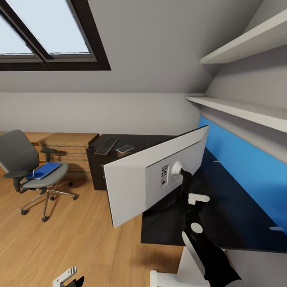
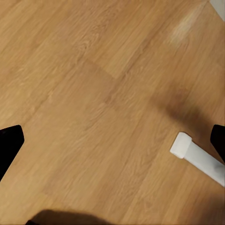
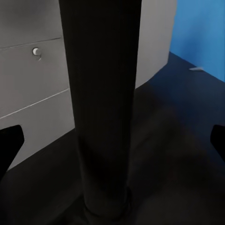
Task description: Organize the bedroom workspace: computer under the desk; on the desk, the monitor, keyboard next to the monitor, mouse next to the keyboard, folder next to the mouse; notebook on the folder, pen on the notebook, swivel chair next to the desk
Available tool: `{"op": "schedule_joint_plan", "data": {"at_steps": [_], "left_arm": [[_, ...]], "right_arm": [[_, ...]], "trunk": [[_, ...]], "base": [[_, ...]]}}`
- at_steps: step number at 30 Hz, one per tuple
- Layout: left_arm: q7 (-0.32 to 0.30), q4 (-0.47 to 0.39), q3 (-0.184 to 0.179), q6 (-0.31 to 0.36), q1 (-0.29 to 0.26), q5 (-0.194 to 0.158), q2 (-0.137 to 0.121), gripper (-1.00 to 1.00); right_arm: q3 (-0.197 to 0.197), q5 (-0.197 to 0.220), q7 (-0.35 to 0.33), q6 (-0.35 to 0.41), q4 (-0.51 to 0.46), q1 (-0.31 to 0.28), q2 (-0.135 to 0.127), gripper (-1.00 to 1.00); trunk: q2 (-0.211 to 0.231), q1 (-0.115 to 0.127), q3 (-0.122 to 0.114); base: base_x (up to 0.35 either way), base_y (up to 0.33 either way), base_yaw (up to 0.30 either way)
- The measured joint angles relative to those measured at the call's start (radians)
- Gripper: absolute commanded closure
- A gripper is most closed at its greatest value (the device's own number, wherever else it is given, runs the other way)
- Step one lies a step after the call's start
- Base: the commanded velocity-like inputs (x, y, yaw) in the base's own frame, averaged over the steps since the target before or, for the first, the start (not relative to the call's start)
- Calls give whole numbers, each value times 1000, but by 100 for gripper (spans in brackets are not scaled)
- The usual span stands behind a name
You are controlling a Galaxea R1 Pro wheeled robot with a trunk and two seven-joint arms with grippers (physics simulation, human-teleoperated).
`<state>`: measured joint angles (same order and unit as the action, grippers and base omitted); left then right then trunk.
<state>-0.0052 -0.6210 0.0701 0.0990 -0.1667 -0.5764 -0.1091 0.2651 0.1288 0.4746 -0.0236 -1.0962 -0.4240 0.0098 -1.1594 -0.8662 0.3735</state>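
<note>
The monitor point(image 1: 155, 175) stands on the dark desk point(image 1: 239, 215) near its front edge, its grey back turned toward the robot and its black stand column point(image 3: 101, 103) rising from the desk top. In the right wrist view that column stands just ahead, between the right gripper point(image 3: 112, 140) fingertips point(image 3: 9, 145), which sit at the two sides of the picture, spread wide and apart from the column. In the head view the right arm point(image 1: 199, 239) reaches up to the stand behind the screen. A blue panel point(image 1: 247, 163) runs along the desk's far edge against the wall, below two white shelves point(image 1: 247, 111).

The keyboard point(image 1: 106, 146) lies on top of a low black cabinet point(image 1: 99, 167) beyond the desk's left end, with a small flat light grey device point(image 1: 125, 148) just beside it on the same top. It cannot be told whether that device is the mouse.

The swivel chair point(image 1: 28, 167) stands on the wooden floor point(image 1: 79, 239), well apart from the desk. On its seat lies the blue folder point(image 1: 44, 170) with a thin white pen-like object point(image 1: 36, 171) on top of it.

The left gripper point(image 2: 112, 140) hangs low over the wood floor, its dark fingertips point(image 2: 9, 145) wide apart and holding nothing; a white bar point(image 2: 197, 157) lies on the floor near one fingertip. In the head view the left gripper shows at the bottom edge.
</note>
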Motion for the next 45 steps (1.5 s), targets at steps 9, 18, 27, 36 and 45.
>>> {"op": "schedule_joint_plan", "data": {"at_steps": [9, 18, 27, 36, 45], "left_arm": [[0, 1, 0, 0, 0, 0, 0, -100], [0, 2, 0, -1, 0, 0, 0, -100], [0, 2, 0, -1, 0, 0, 0, -100], [0, 1, 0, -1, 0, 0, 0, -100], [0, 1, -2, -1, 0, 0, 1, -100]], "right_arm": [[0, 0, 1, 0, 1, 0, 0, -100], [0, 0, 0, 0, 0, 0, 0, -100], [0, 0, 0, 1, 0, 0, 0, -100], [0, -1, 3, 1, -2, 0, -1, 100], [-2, -2, 2, 1, -2, 0, -6, 100]], "trunk": [[0, 0, 0], [0, 0, 0], [0, 0, 0], [0, 0, 0], [0, 0, 0]], "base": [[147, 0, 0], [127, 0, 0], [52, 0, 0], [1, 0, 0], [0, 0, 0]]}}
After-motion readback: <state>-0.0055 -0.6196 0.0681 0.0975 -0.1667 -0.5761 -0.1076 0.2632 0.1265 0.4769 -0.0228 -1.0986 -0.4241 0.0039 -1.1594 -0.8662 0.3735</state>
